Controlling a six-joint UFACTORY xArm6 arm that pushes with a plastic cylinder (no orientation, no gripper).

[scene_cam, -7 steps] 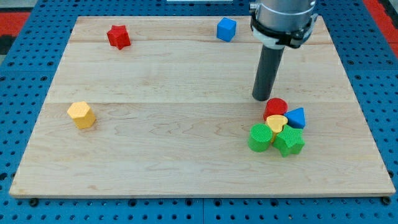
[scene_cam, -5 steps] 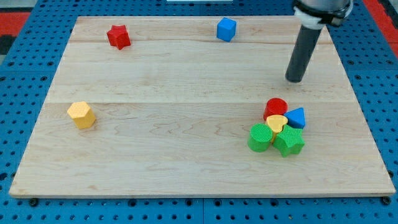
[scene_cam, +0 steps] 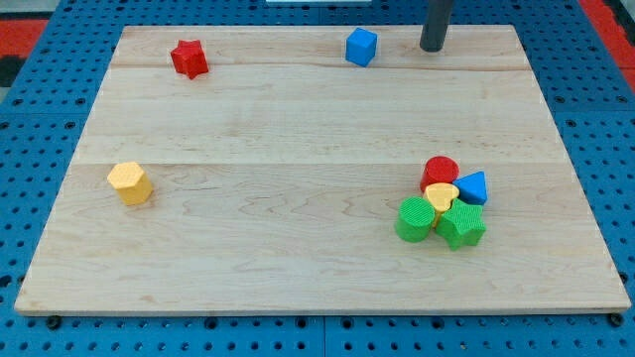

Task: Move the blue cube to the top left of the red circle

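Tip standing at the desk's top edge, right of the blue cube.

My tip (scene_cam: 432,48) is resting near the view's top, just to the right of the blue cube (scene_cam: 361,47) and not touching it; no pincer is showing on the rod, so no pincer state is applying. The blue cube is sitting at the top centre of the desk (scene_cam: 298,248), well apart from the red circle (scene_cam: 440,170). The red circle is lying at the lower right, touching a yellow heart (scene_cam: 442,196) and a blue triangle (scene_cam: 473,187), with a green cylinder (scene_cam: 415,219) and a green star-like block (scene_cam: 461,226) below them. A red star-like block (scene_cam: 189,59) is sitting top left, and a yellow hexagon (scene_cam: 130,182) is sitting at the left.
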